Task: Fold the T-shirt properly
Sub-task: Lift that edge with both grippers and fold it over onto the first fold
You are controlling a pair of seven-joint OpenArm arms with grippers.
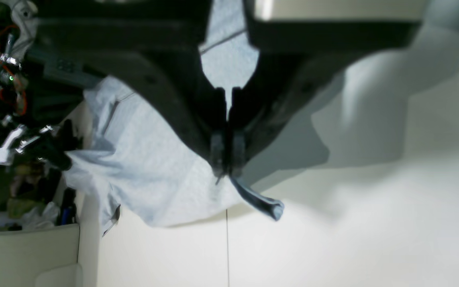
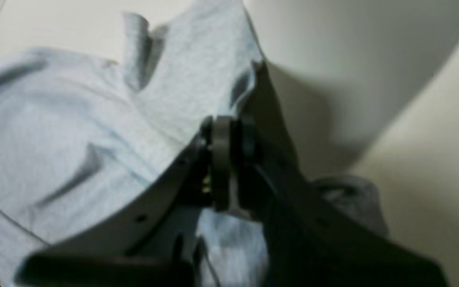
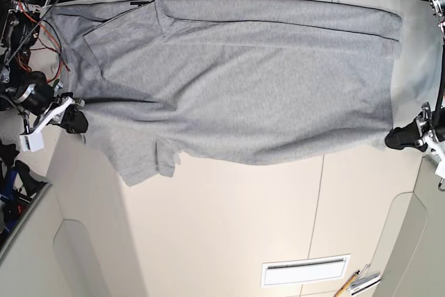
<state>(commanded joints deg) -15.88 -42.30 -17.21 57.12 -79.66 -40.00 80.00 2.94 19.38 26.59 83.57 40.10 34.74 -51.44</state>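
Note:
The heather-grey T-shirt point(image 3: 236, 81) lies stretched across the white table, plain side showing. A sleeve point(image 3: 142, 158) hangs out from its near edge. My left gripper point(image 3: 398, 137) is at the right of the base view, shut on the shirt's edge. In the left wrist view the fingers point(image 1: 227, 159) pinch the grey cloth point(image 1: 153, 167), and a hem corner point(image 1: 259, 199) sticks out below them. My right gripper point(image 3: 75, 122) is at the left of the base view, shut on the shirt's other end. The right wrist view shows its fingers point(image 2: 223, 159) closed on bunched cloth point(image 2: 74, 131).
The white tabletop point(image 3: 229, 227) has seam lines and a slotted white plate point(image 3: 304, 270) near the front. A pencil and small tools point(image 3: 358, 283) lie beside it. Red cables and arm hardware point(image 3: 28, 26) stand at the left edge. Raised white panels flank both front corners.

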